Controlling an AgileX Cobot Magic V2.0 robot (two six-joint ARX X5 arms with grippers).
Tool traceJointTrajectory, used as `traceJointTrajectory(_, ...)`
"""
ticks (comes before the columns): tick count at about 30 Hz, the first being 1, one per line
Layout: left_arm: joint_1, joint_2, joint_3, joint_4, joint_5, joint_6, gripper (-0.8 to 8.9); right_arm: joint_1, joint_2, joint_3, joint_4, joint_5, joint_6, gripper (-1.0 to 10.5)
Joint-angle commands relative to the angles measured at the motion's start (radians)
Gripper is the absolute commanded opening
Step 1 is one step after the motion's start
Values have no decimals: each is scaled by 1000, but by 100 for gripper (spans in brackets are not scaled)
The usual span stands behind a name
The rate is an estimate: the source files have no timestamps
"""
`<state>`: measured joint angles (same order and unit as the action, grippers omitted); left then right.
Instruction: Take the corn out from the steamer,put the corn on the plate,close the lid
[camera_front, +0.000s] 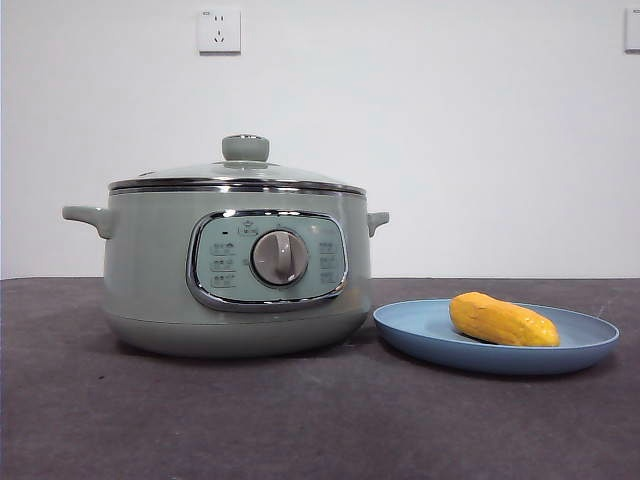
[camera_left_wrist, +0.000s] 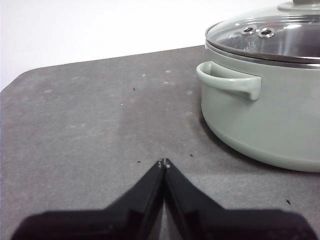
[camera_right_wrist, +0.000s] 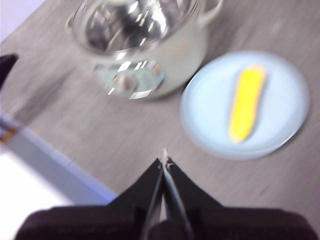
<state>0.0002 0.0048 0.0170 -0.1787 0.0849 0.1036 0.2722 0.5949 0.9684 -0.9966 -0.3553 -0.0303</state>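
Front view: the steamer (camera_front: 237, 275) is a round pale-green pot with smooth glossy walls, a chrome-framed panel and a grey dial. The lid (camera_front: 237, 176), clear glass with a shiny metal rim and a pale-green knob, sits seated on the pot. At 3 o'clock of the steamer, just beside its base, rests the plate (camera_front: 420, 335), shallow, round, matte light blue. The corn (camera_front: 503, 320), a stubby yellow-orange cob with tapered ends and a ribbed skin, lies on the plate. Its long axis runs roughly level, from about 9 to 3 o'clock. The surface (camera_front: 300, 420) is dark grey and finely grained.

My left fingers (camera_left_wrist: 163, 163) are pressed together, empty, above bare surface near the steamer's side handle (camera_left_wrist: 231, 81). My right fingers (camera_right_wrist: 164, 162) are likewise together, empty, raised above the surface; in this blurred view, the corn lies well apart from them, at roughly 1 o'clock.
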Motion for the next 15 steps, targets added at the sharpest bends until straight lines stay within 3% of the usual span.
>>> traceJointTrajectory(1, 3, -3, -14, 4, -4, -7, -4, -25, -57, -17, 122, 14, -73, 1)
traceJointTrajectory(6, 3, -3, -14, 4, -4, -7, -4, -112, -190, -158, 406, 24, -64, 1)
traceJointTrajectory(15, 3, -3, -14, 4, -4, -7, -4, -210, -439, -624, 814, 98, -14, 1)
